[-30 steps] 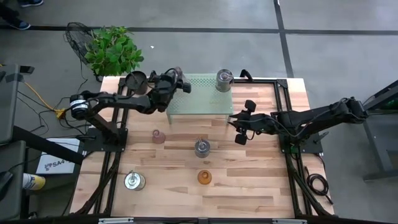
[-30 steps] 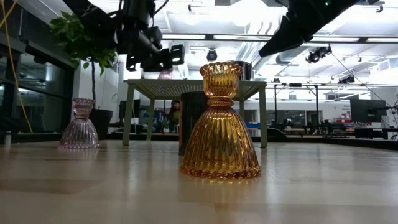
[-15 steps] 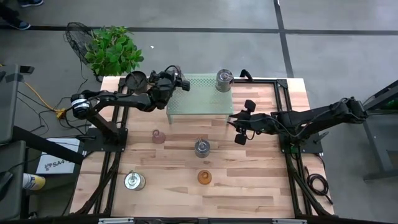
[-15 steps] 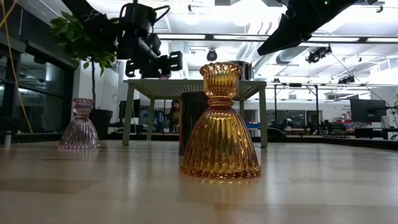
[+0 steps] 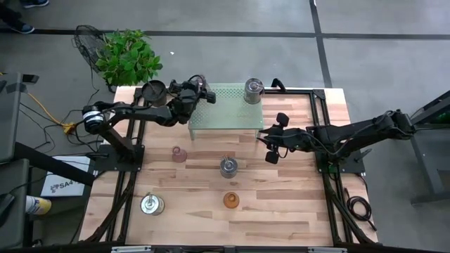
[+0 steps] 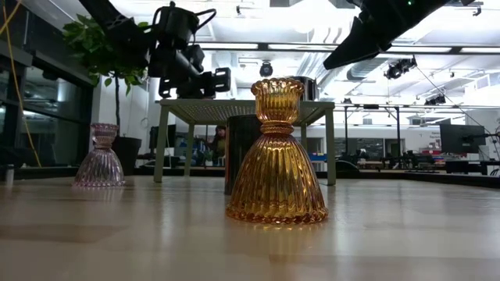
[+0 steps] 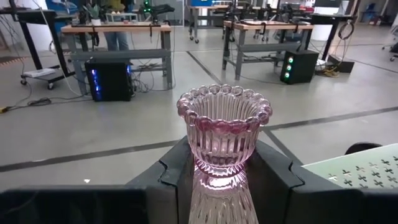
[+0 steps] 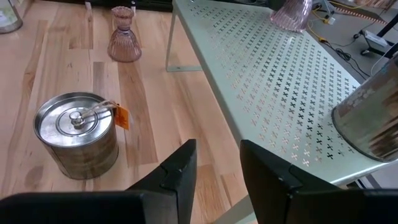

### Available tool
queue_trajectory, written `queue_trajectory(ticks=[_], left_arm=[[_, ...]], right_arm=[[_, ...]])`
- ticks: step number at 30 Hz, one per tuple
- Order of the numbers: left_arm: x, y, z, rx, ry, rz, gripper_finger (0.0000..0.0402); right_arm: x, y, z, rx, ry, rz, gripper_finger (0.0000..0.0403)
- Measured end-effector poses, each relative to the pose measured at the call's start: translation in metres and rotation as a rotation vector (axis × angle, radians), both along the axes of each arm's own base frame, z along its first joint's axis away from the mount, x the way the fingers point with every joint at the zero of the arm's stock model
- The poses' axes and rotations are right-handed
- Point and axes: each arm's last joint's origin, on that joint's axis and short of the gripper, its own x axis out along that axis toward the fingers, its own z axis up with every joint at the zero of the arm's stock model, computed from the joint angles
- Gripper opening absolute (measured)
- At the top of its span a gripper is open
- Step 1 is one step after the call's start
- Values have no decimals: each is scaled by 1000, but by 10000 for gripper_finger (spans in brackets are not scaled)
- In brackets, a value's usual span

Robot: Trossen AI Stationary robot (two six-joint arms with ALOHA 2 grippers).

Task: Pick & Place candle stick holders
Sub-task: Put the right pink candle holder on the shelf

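Pink holder [image 7: 224,140] pinched in left gripper [image 5: 200,92] at shelf [image 5: 232,116] corner — right gripper [image 5: 271,144] jaws apart, nothing btwn.

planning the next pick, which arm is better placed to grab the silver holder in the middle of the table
Right. The right gripper hangs empty and open close beside the silver holder, which shows at the left of its wrist view. The left gripper is shut on a pink glass holder over the green shelf corner.

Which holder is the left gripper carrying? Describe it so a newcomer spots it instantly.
Start at the pale green perforated shelf at the table's far edge. At its left corner, the left gripper grips a pale pink ribbed glass holder with a beaded rim, the only one held off the wood.
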Motion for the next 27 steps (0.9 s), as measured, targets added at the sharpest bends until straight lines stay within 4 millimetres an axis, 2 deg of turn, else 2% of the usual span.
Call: queue_trajectory(ticks=[27], left_arm=[[4,-8,-3,-16,54,-50,111]], right_arm=[[0,0,0,7,2,11,119]])
